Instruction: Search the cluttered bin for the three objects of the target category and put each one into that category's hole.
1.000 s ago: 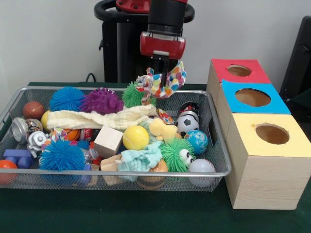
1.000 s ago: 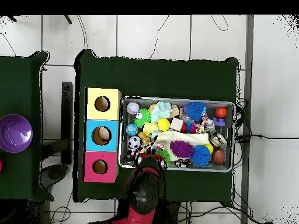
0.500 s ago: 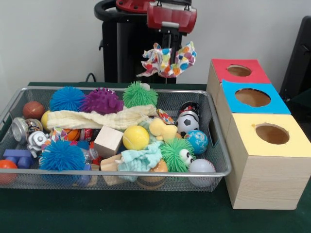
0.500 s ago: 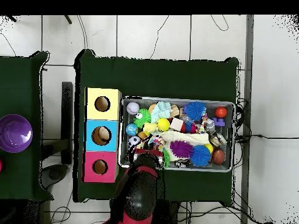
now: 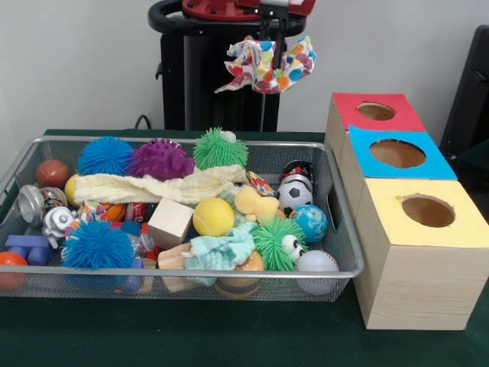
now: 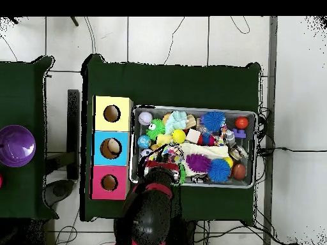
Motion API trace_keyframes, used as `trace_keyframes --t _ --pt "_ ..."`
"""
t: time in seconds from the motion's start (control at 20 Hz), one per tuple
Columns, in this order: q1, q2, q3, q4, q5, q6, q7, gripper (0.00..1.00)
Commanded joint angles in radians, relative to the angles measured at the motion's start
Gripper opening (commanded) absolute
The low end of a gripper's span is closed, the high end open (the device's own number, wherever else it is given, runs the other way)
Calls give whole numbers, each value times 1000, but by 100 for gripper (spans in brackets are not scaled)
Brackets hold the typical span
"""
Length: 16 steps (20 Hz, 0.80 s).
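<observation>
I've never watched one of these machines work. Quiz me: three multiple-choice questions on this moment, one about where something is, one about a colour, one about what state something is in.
1. Where is the dotted fabric piece?
A. lying in the bin
B. hanging in the air above the bin's far side
C. inside a box

2. What colour tops the box nearest the camera in the front view?
A. red
B. blue
C. yellow

3. What is the gripper doing?
A. its jaws are shut on the fabric
B. open and empty
C. pressing a ball

Answers: 1 B, the fabric dangles clear above the bin. 2 C, the yellow-topped box stands in front of the blue and red ones. 3 A, the fabric hangs from the jaws.
</observation>
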Motion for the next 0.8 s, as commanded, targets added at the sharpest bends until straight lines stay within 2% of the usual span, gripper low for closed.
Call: trace_keyframes --t 0.05,0.4,0.8 --pt "-55 -79 77 -149 -106 -96 298 0" --pt "-73 -115 119 -184 -108 -176 342 0" --pt "-107 -153 175 -246 -183 -306 456 0"
